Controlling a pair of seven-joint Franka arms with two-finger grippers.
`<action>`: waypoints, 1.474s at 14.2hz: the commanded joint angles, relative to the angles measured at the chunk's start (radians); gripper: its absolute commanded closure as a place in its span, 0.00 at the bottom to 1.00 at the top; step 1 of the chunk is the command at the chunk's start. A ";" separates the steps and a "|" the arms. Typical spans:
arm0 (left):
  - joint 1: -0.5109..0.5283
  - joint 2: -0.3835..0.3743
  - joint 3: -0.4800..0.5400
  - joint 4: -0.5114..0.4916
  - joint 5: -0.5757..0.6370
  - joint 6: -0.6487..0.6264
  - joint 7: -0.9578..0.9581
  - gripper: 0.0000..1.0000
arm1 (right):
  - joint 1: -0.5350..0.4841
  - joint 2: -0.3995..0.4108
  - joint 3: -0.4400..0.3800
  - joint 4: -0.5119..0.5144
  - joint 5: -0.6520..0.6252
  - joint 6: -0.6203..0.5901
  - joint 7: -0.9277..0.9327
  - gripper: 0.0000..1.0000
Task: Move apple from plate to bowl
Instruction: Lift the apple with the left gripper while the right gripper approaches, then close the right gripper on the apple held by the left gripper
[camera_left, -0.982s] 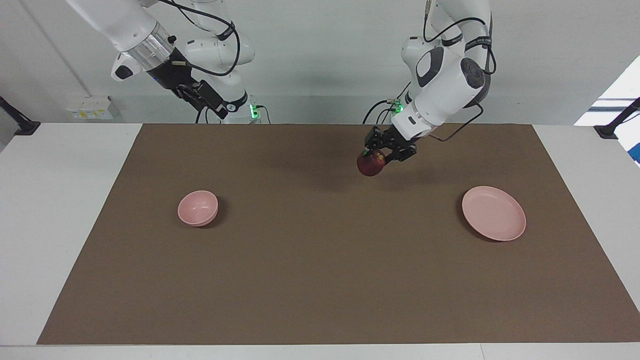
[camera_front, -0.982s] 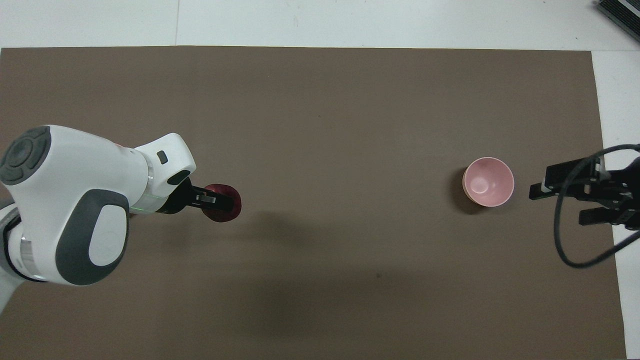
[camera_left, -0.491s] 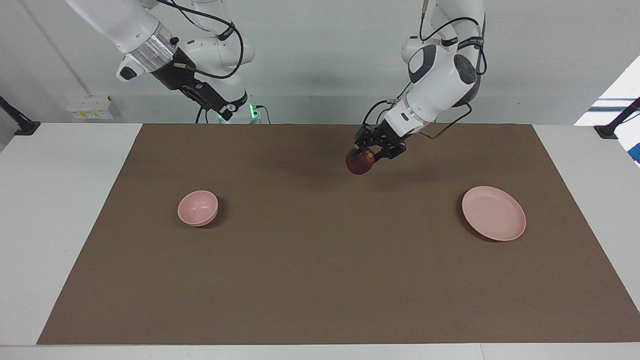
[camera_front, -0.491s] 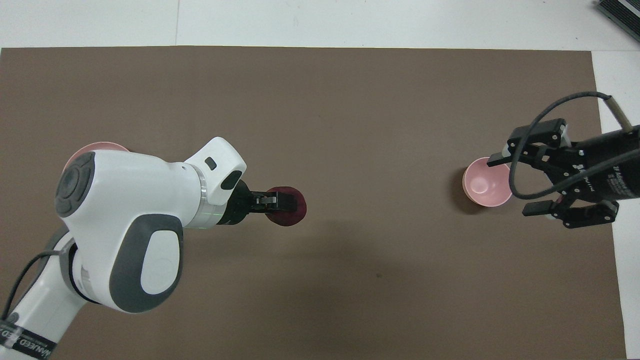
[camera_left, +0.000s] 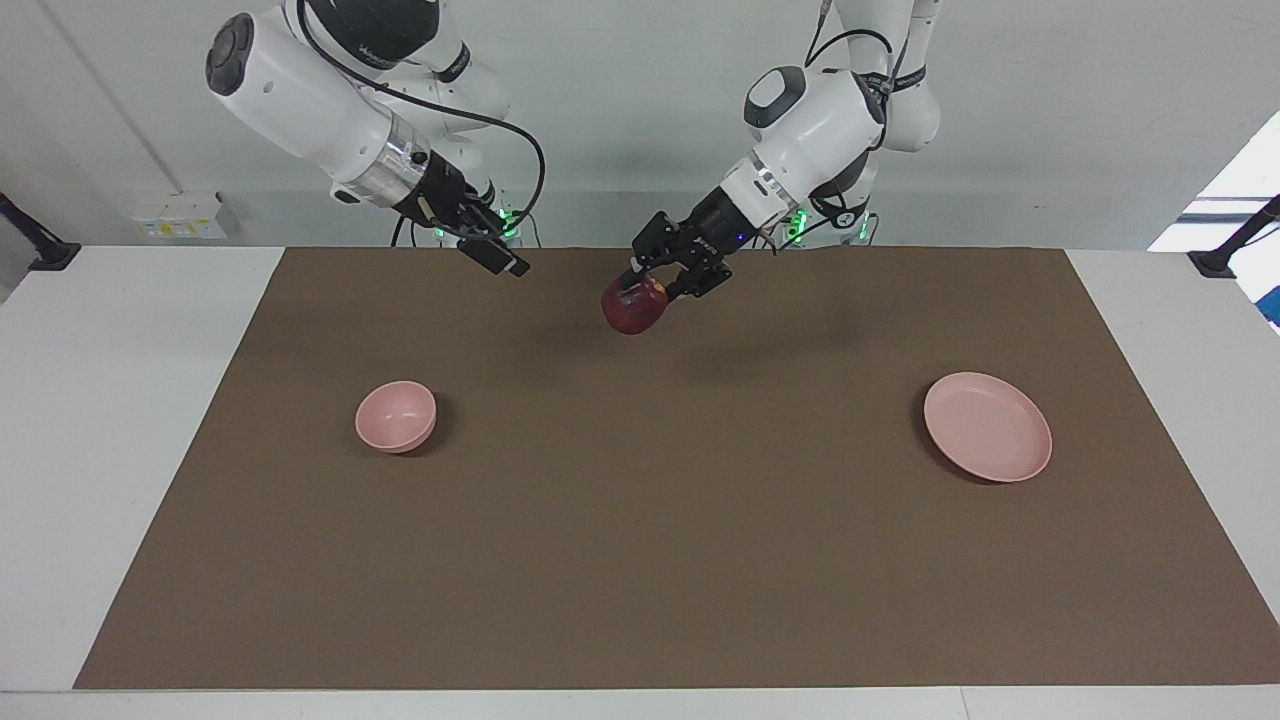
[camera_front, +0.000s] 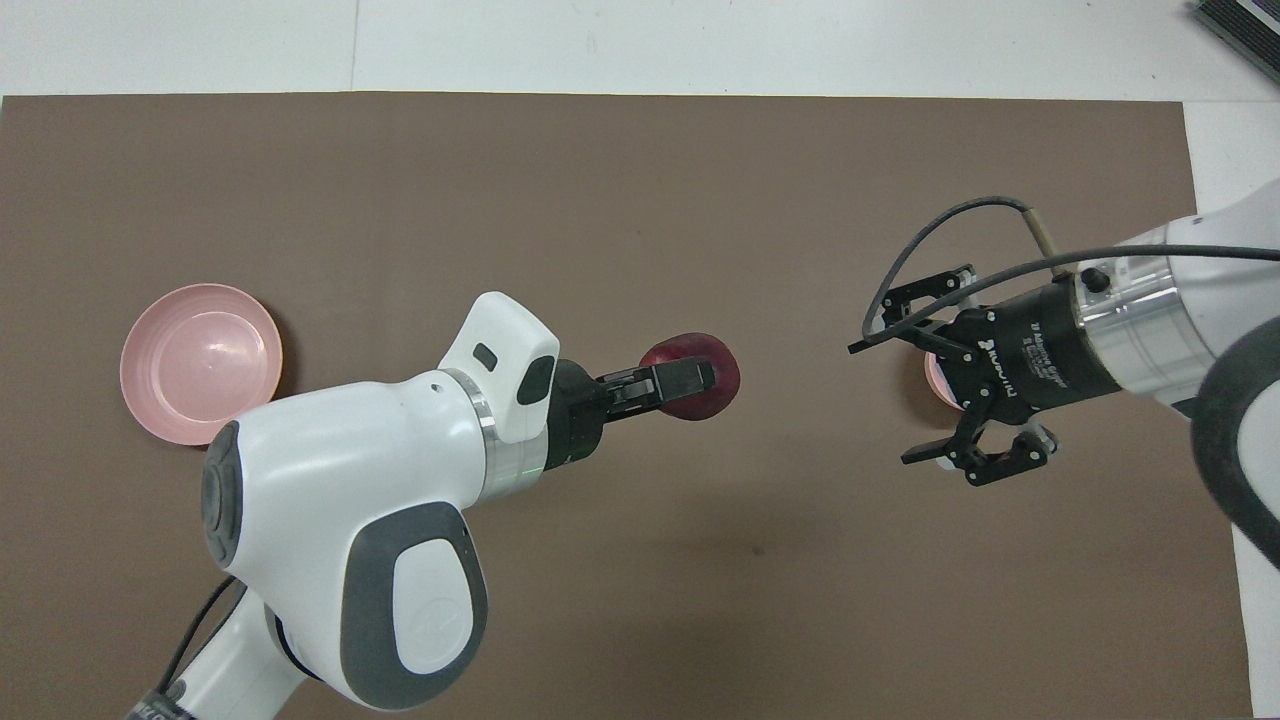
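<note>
My left gripper (camera_left: 645, 283) is shut on the dark red apple (camera_left: 631, 308) and holds it in the air over the middle of the brown mat; both also show in the overhead view, the gripper (camera_front: 688, 378) and the apple (camera_front: 703, 355). The pale pink plate (camera_left: 987, 427) lies bare toward the left arm's end of the table (camera_front: 200, 362). The small pink bowl (camera_left: 396, 415) stands toward the right arm's end. My right gripper (camera_left: 503, 262) is open and raised. From above the right gripper (camera_front: 885, 400) covers most of the bowl (camera_front: 934, 372).
A brown mat (camera_left: 640, 560) covers most of the white table (camera_left: 120, 400). Nothing else stands on it. A black device corner (camera_front: 1240, 25) shows at the table's corner farthest from the robots, at the right arm's end.
My left gripper has carried the apple from near the plate toward the table's middle. My right gripper has swung in from the table's end and now covers the bowl from above.
</note>
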 joint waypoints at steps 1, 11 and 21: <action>-0.020 -0.015 -0.025 -0.011 -0.065 0.108 -0.009 1.00 | 0.036 0.022 0.000 -0.023 0.061 0.042 0.031 0.00; -0.020 -0.026 -0.091 -0.010 -0.084 0.159 -0.034 1.00 | 0.084 0.063 0.006 -0.016 0.108 0.174 0.102 0.00; -0.020 -0.029 -0.091 -0.008 -0.084 0.159 -0.046 1.00 | 0.130 0.083 0.006 -0.020 0.116 0.191 0.131 0.00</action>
